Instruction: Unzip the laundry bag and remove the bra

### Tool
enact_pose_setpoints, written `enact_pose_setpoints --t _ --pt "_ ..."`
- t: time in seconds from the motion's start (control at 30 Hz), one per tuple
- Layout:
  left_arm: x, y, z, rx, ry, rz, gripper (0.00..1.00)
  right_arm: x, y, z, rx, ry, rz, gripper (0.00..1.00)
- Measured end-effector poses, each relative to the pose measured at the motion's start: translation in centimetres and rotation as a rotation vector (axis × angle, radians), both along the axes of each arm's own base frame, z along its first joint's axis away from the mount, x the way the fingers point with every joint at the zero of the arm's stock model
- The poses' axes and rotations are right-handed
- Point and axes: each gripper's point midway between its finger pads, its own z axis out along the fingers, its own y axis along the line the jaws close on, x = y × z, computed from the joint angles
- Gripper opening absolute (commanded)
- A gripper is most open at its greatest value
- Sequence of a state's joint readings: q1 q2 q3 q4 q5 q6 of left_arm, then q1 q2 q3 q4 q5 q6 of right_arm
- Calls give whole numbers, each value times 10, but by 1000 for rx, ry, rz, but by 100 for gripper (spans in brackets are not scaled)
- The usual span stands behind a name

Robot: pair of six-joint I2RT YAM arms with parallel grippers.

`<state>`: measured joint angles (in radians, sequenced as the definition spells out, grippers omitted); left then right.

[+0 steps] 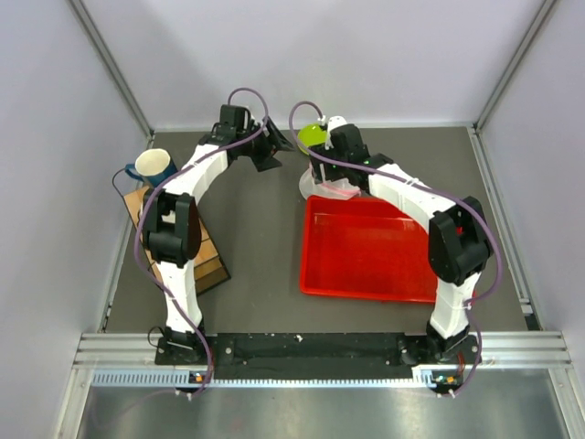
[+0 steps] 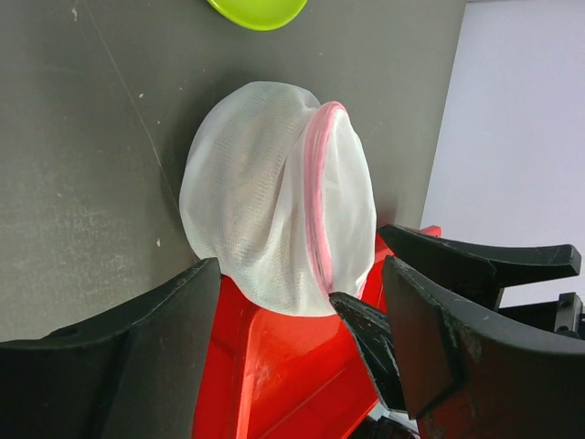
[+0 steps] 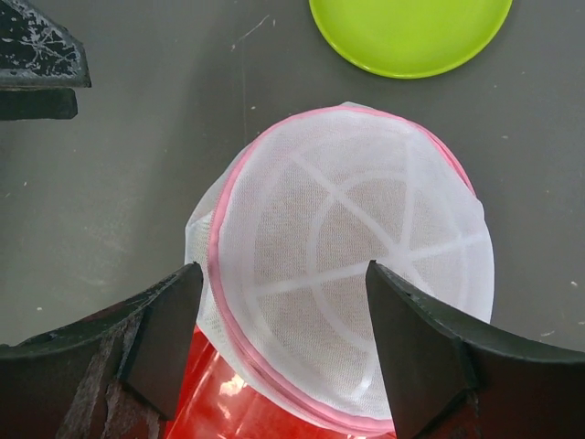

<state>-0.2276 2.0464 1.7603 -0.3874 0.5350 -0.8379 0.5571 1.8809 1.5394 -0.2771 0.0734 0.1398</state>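
1. Mug (image 1: 155,165), blue with a cream inside, stands at the far left of the dark grey table (image 1: 256,238).
2. Just in front of the mug lies a brown box (image 1: 212,263), partly hidden under the left arm.
3. Left gripper (image 1: 268,154) hovers over bare table left of the bag, its fingers spread wide and holding nothing.
4. Lime-green plate (image 1: 311,135) lies flat near the back edge.
5. Laundry bag (image 3: 366,229), a round white mesh pouch with pink zipper trim, sits just in front of the plate. Its near edge rests on the far rim of the tray. What it holds cannot be made out through the mesh.
6. Right gripper (image 3: 279,273) hangs over the bag with its fingers spread wide. Whether the tips touch the mesh cannot be told.
7. Red tray (image 1: 366,251) fills the right of the table.
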Motion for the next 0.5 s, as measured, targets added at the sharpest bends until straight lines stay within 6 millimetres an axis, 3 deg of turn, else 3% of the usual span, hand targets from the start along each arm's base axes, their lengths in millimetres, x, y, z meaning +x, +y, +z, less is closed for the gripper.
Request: enact_pose_setpoints --t 0.23,0.33,0.5 --pt "-1 -1 4 -2 -7 -2 77 8 7 -7 -13 0 1 70" --pt "-2 -1 3 -2 -6 -4 77 14 6 -14 -31 3 -11 61" --pt "-3 -1 2 -3 -3 -8 77 16 3 -21 -55 7 -25 31"
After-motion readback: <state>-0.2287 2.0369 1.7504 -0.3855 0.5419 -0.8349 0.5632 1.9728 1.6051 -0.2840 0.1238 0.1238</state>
